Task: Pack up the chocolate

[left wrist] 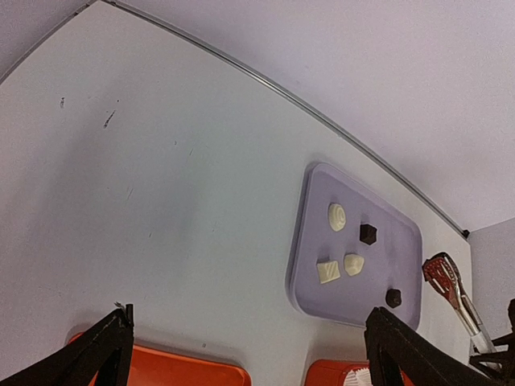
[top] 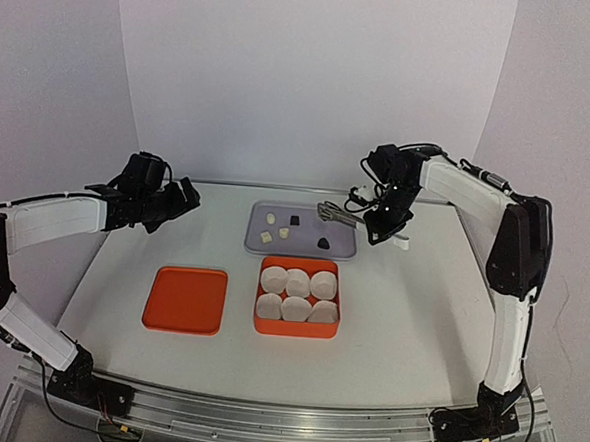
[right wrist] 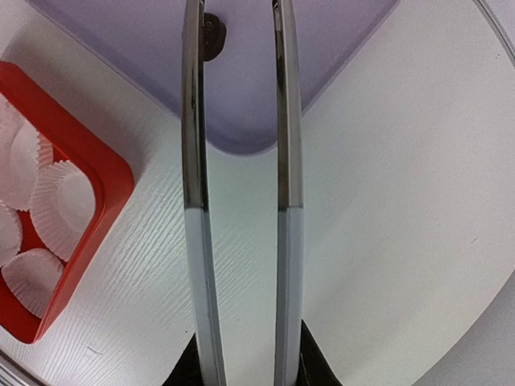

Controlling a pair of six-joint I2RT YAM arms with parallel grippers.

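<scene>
The right claw [top: 380, 224] is clamped on metal tongs [right wrist: 193, 161]. Their blades stand apart, with the long axis running in over the lavender tray's [top: 306, 245] right corner. The chocolate [left wrist: 353, 264] lies on that tray, five pieces showing. One dark piece [right wrist: 213, 36] sits just beside a blade tip. The left claw [left wrist: 249, 354], wide open and empty, hangs well left of the tray. No legible writing anywhere.
</scene>
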